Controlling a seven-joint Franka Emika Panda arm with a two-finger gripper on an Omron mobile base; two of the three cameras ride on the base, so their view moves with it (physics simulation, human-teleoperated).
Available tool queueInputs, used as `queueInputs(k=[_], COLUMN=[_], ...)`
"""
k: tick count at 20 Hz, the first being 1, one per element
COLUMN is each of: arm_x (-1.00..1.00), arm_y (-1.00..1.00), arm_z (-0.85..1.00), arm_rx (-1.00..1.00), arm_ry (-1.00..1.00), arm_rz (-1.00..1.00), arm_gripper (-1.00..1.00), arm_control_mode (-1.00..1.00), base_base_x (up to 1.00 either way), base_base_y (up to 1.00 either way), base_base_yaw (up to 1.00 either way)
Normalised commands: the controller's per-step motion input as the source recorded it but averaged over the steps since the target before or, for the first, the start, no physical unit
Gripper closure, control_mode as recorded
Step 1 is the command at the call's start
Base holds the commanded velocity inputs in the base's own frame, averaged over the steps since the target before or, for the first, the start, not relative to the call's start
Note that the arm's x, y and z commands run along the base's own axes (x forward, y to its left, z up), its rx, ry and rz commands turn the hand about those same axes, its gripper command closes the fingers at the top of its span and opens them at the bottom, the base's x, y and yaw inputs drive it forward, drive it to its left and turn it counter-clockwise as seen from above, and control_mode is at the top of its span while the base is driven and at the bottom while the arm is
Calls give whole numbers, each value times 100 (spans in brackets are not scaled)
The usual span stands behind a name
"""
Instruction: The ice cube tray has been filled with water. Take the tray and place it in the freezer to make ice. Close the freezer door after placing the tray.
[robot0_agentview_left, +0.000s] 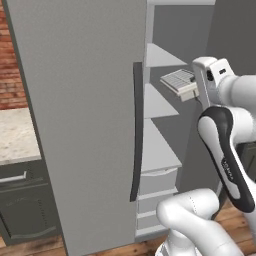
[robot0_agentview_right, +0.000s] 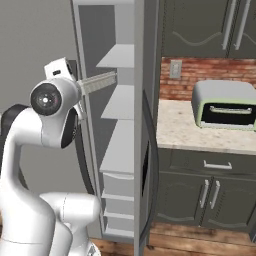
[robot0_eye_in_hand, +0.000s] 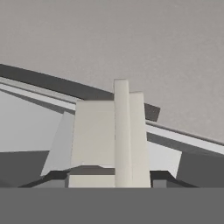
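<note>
Left base view: your arm reached up from the lower right, and its hand held the ice cube tray (robot0_agentview_left: 179, 80) at the open freezer (robot0_agentview_left: 159, 105). The tray lay roughly level, just above the second white shelf from the top, its far end pointing into the compartment. The gripper (robot0_agentview_left: 196, 91) sat at the tray's near end, largely hidden behind the white wrist.

Right base view: the tray (robot0_agentview_right: 97, 82) projected from the hand toward the shelves of the freezer (robot0_agentview_right: 120, 107), its free end just inside the opening. The freezer door (robot0_agentview_right: 141, 145) stood open and edge-on, between the compartment and the counter (robot0_agentview_right: 176, 125). A green toaster oven (robot0_agentview_right: 224, 105) stood on that counter, well apart from the tray.

Hand view: the tray (robot0_eye_in_hand: 109, 135) ran straight out from between the fingertips of the gripper (robot0_eye_in_hand: 109, 178), which were closed against its near end. You saw the tray edge-on here, with the closed neighbouring door's grey front beyond it.
</note>
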Motion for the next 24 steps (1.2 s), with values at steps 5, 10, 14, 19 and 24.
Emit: queueInputs(k=[5, 10, 14, 19, 24], arm_x=[26, 30, 21, 9, 0], arm_y=[-21, -20, -16, -12, -2], arm_z=[0, 0, 3, 17, 24], arm_rx=[0, 0, 0, 0, 0], arm_ry=[0, 0, 0, -4, -3], arm_rz=[-5, -3, 0, 0, 0], arm_gripper=[100, 100, 100, 100, 100], arm_control_mode=[-100, -100, -100, -100, -100], base_base_x=[0, 0, 0, 0, 0], base_base_y=[0, 0, 0, 0, 0], base_base_yaw=[0, 0, 0, 0, 0])
